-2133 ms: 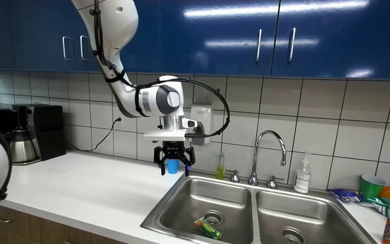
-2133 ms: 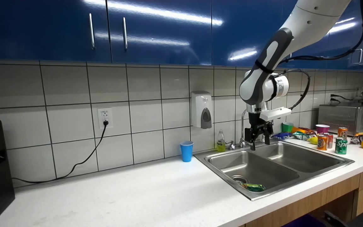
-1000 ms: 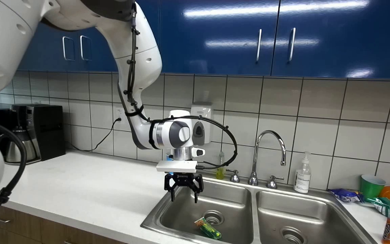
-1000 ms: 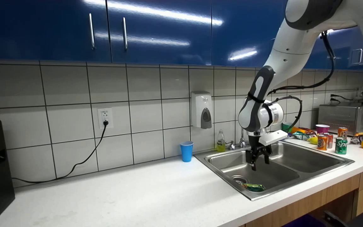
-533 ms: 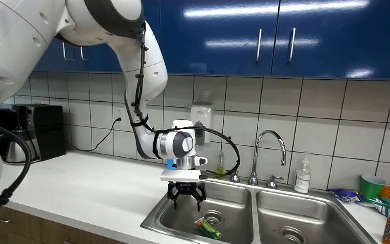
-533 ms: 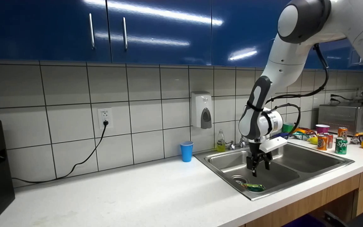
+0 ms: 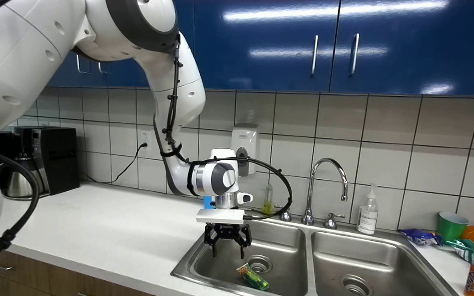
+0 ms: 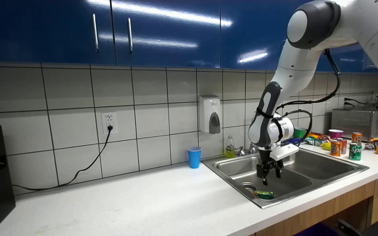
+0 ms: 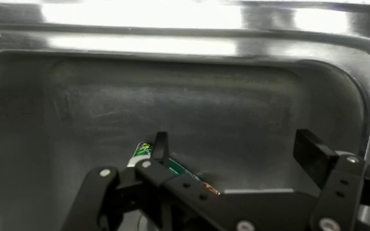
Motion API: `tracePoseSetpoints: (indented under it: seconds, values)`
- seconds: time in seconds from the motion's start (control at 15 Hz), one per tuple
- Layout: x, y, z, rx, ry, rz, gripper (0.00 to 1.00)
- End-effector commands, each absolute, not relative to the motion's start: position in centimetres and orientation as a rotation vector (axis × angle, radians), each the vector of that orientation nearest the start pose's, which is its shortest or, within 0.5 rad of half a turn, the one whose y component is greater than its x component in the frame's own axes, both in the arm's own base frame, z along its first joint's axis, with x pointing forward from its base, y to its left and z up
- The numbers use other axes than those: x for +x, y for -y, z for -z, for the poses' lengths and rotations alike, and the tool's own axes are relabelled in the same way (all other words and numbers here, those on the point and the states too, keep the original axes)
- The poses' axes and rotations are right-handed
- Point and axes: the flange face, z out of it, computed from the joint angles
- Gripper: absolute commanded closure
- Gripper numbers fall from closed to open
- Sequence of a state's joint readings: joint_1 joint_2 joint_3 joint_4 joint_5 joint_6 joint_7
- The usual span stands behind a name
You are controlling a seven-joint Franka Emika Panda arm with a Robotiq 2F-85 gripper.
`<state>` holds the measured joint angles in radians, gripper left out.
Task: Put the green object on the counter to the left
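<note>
Zero done, I'd say: shiny oblong green packet point(image 7: 254, 278) lies in stainless-steel double sink point(image 7: 309, 261), my black gripper point(image 7: 228, 253) hangs spread and empty above; pick and placement on off-white countertop point(image 7: 97, 226) remain.

The 2 jaws stand wide apart over the steel basin point(image 9: 230, 122), 1 partly hiding the green packet point(image 9: 176, 167).

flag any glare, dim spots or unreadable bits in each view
Both exterior views: bright streaks glare off the blue cabinets; wrist view: the sink rim glares white in bands, the basin lies dim, and the green packet, partly hidden by the hand, has print too small to read.
</note>
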<state>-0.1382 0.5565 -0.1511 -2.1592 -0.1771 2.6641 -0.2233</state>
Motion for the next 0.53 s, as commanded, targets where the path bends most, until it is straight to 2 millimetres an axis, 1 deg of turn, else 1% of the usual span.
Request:
tracePoseSetpoints:
  seconds: [0.0,0.4,0.47]
  values:
    - [53.18,15.65,-13.4,-3.272,0.187,-0.147,0.0]
    - [53.21,15.66,-13.42,-3.273,0.187,-0.146,0.0]
    - [53.44,15.98,-13.32,-3.273,0.192,-0.145,0.0]
